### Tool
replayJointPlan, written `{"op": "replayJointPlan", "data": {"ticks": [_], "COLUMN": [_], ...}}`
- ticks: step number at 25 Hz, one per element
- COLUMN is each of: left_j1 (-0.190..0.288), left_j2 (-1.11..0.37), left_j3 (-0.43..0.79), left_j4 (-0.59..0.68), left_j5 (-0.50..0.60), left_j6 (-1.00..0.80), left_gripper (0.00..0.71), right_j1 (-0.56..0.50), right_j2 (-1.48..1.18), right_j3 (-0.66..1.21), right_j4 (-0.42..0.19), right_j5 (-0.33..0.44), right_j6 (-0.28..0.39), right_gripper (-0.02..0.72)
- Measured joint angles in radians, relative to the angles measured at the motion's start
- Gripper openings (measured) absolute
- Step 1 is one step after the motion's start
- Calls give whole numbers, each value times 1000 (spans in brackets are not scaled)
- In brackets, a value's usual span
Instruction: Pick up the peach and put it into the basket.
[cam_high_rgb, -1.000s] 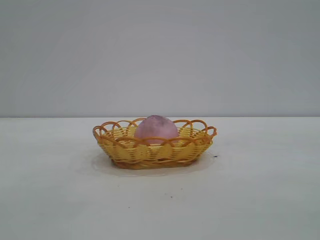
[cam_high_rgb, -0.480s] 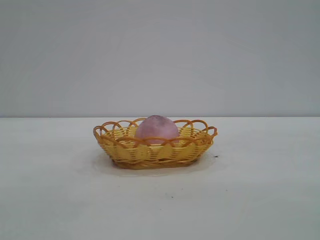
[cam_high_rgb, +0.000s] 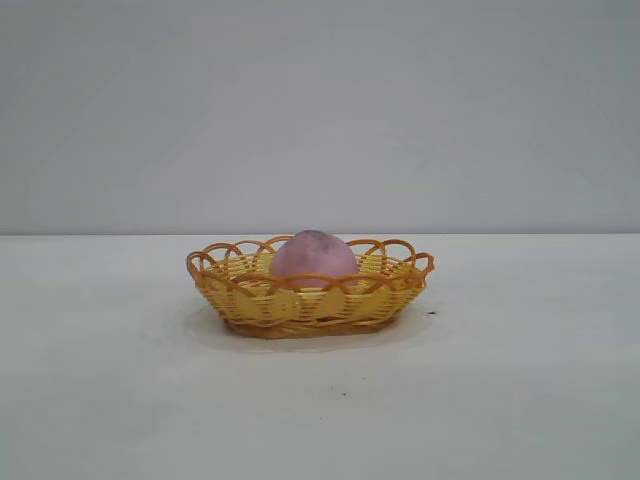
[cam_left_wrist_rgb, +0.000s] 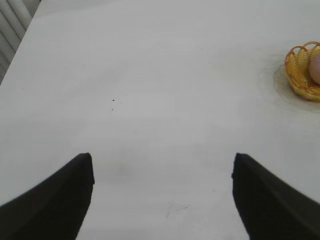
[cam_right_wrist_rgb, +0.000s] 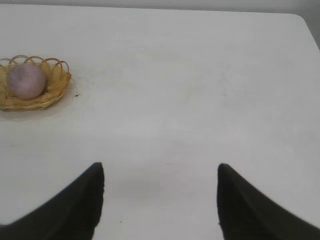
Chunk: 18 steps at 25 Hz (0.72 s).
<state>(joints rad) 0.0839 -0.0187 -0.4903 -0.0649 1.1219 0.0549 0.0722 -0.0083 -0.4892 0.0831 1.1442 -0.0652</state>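
The pale pink peach (cam_high_rgb: 313, 254) lies inside the yellow-orange wicker basket (cam_high_rgb: 240, 300) at the middle of the white table. From the right wrist the peach (cam_right_wrist_rgb: 25, 80) shows in the basket (cam_right_wrist_rgb: 56, 89) far off; from the left wrist only part of the basket (cam_left_wrist_rgb: 296, 70) and a sliver of peach (cam_left_wrist_rgb: 316, 69) show at the picture's edge. My left gripper (cam_left_wrist_rgb: 162, 162) is open over bare table, far from the basket, nothing between its fingers. My right gripper (cam_right_wrist_rgb: 161, 171) is open too, empty, well away from the basket. Neither arm shows in the exterior view.
The white table (cam_high_rgb: 520, 400) spreads wide around the basket, with a plain grey wall behind it. A table edge and white slats (cam_left_wrist_rgb: 12, 22) show in the left wrist view; a rounded table corner (cam_right_wrist_rgb: 302, 20) shows in the right wrist view.
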Motion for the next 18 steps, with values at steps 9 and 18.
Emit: {"op": "replayJointPlan", "data": {"ticks": [9, 18], "left_j1": [0, -7], "left_j2": [0, 0], "left_j3": [1, 6], "left_j4": [0, 0], "left_j5": [0, 0], "left_j6": [0, 0], "left_gripper": [549, 549], "right_j1": [0, 0], "right_j2": [-6, -7], "right_j3": [0, 0], "right_j4": [0, 2], "right_j5": [0, -2], "right_j6": [-2, -2], "right_gripper": [420, 420]}}
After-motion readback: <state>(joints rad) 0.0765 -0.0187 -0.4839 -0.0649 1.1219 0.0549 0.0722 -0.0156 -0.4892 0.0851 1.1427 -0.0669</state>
